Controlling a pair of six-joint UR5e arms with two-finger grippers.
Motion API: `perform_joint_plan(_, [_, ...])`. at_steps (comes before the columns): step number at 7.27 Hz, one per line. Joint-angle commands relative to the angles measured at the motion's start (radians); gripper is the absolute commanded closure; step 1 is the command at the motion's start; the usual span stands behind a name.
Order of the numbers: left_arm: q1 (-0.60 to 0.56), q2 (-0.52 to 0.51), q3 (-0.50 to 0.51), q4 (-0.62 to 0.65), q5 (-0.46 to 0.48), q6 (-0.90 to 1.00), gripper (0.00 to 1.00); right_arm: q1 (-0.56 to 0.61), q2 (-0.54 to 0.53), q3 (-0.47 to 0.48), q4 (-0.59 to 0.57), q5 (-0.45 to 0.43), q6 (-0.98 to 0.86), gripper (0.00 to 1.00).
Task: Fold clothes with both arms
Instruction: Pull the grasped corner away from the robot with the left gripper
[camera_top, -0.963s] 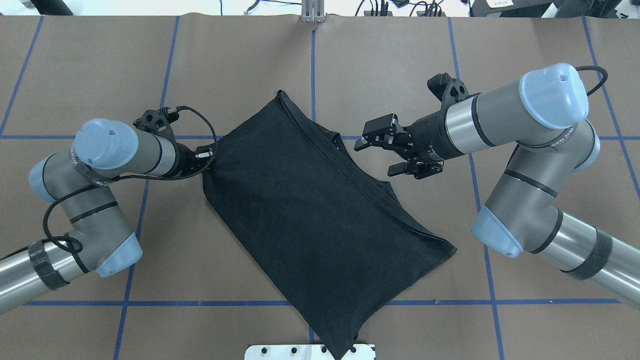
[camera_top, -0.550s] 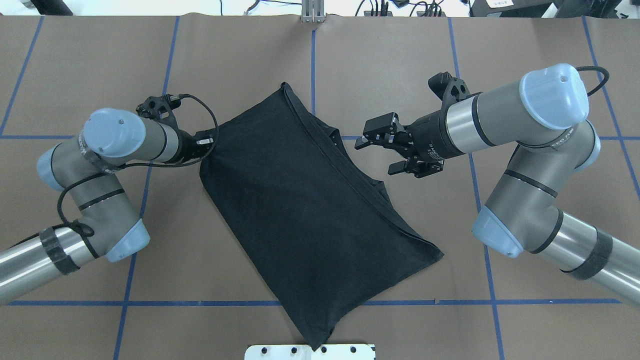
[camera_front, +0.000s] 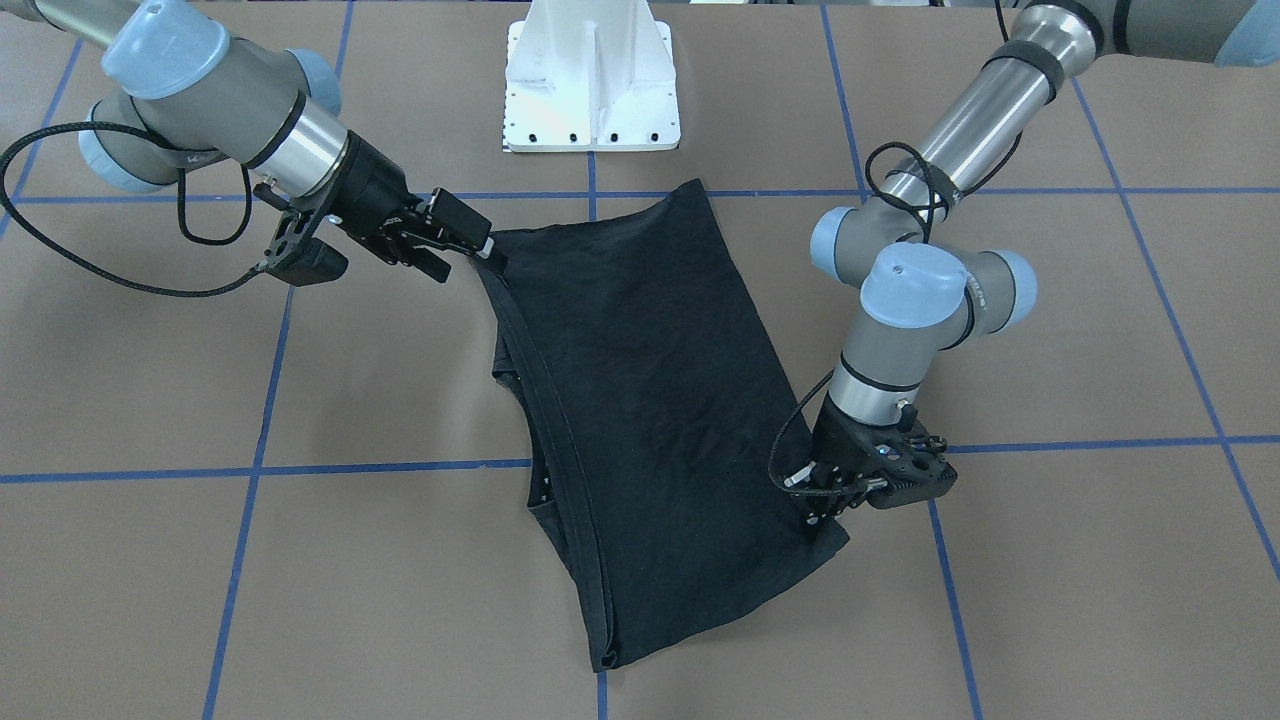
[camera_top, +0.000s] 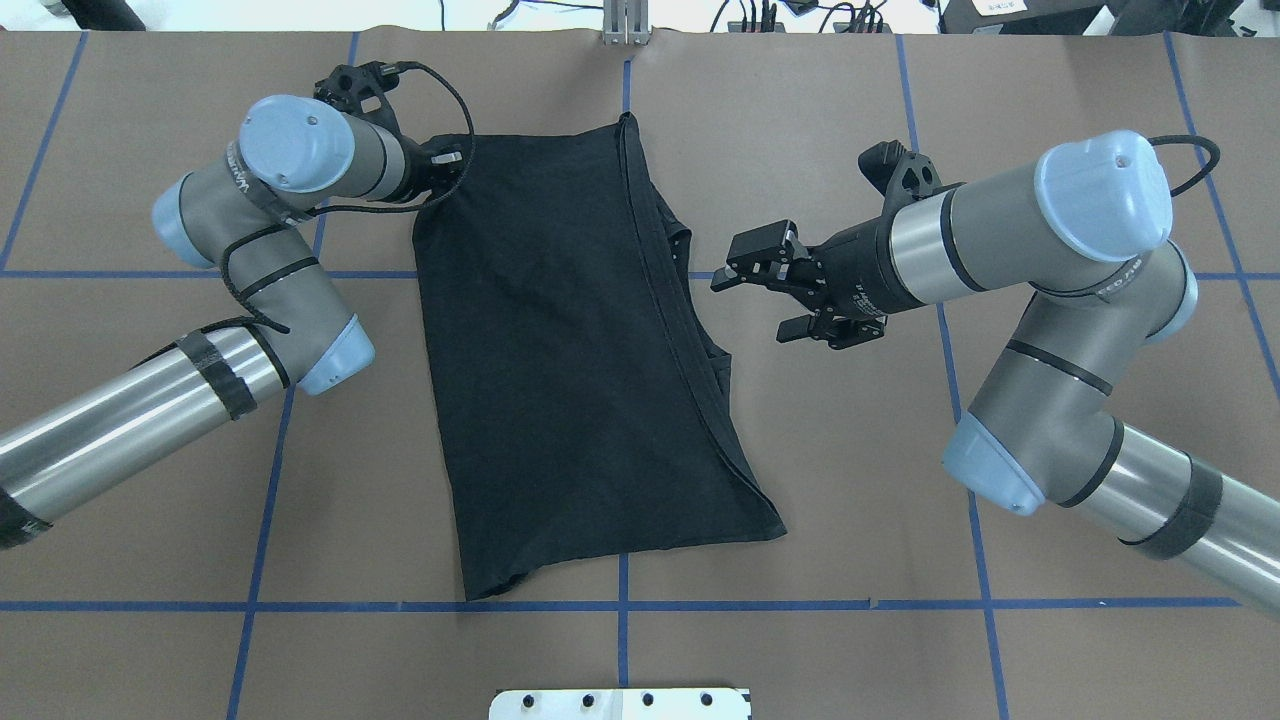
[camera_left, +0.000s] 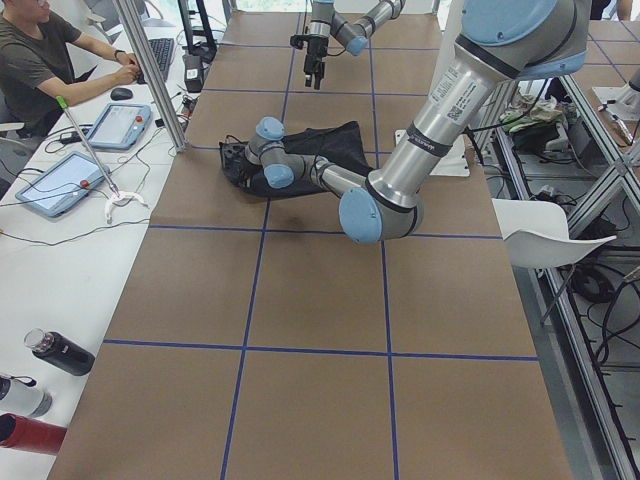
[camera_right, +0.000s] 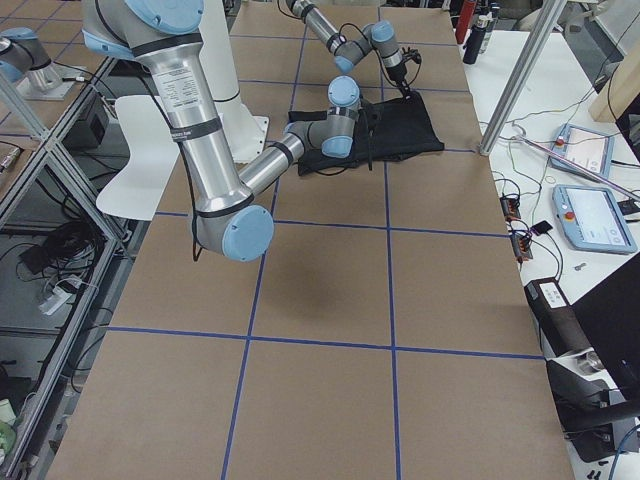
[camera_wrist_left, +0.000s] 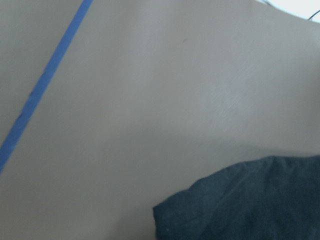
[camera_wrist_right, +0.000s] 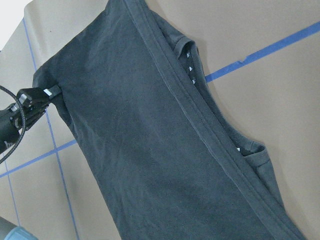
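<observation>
The black T-shirt (camera_top: 570, 360) lies folded lengthways on the brown table, plain side up, with stacked hems and a sleeve along its right edge (camera_top: 690, 330). My left gripper (camera_top: 443, 165) is shut on the shirt's far left corner, low at the table; in the front-facing view that gripper (camera_front: 822, 503) pinches the same corner. My right gripper (camera_top: 752, 308) hovers open just right of the shirt, nothing between its fingers (camera_front: 460, 222). The right wrist view looks down on the shirt (camera_wrist_right: 150, 140) and the left gripper (camera_wrist_right: 36, 96). A shirt corner (camera_wrist_left: 250, 205) fills the left wrist view's lower right.
The white base pedestal (camera_front: 590, 80) stands at the table's near edge. Blue tape lines (camera_top: 622, 605) cross the brown table cover. In the exterior left view a person (camera_left: 40, 60) sits at a side desk with tablets (camera_left: 60, 180) and bottles (camera_left: 55, 352).
My left arm has dragged the held corner away from the robot, toward the table's far edge. The shirt has swung round and slid off the pedestal. The right gripper has stayed open in place.
</observation>
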Motion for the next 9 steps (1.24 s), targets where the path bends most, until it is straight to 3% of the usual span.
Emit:
perform_joint_plan(1, [-0.001,-0.067,0.108,-0.105,0.038,-0.001,1.00,-0.001,-0.007,-0.002,0.000,-0.010,0.000,0.00])
perform_joint_plan(2, [0.001,-0.125,0.161,-0.108,0.044,-0.001,1.00,-0.001,-0.007,-0.002,0.000,-0.010,0.000,0.00])
perform_joint_plan(5, [0.004,-0.163,0.243,-0.191,0.046,0.002,1.00,0.001,-0.008,-0.002,0.000,-0.020,-0.003,0.00])
perform_joint_plan(6, [0.002,-0.163,0.243,-0.193,0.053,0.001,0.86,0.002,-0.008,-0.002,0.000,-0.020,-0.015,0.00])
perform_joint_plan(7, [0.004,-0.163,0.240,-0.194,0.061,0.002,0.01,0.009,-0.008,0.000,-0.011,0.000,-0.091,0.00])
perform_joint_plan(9, [-0.011,-0.161,0.228,-0.193,0.060,0.002,0.00,0.018,-0.014,-0.009,-0.017,-0.012,-0.124,0.00])
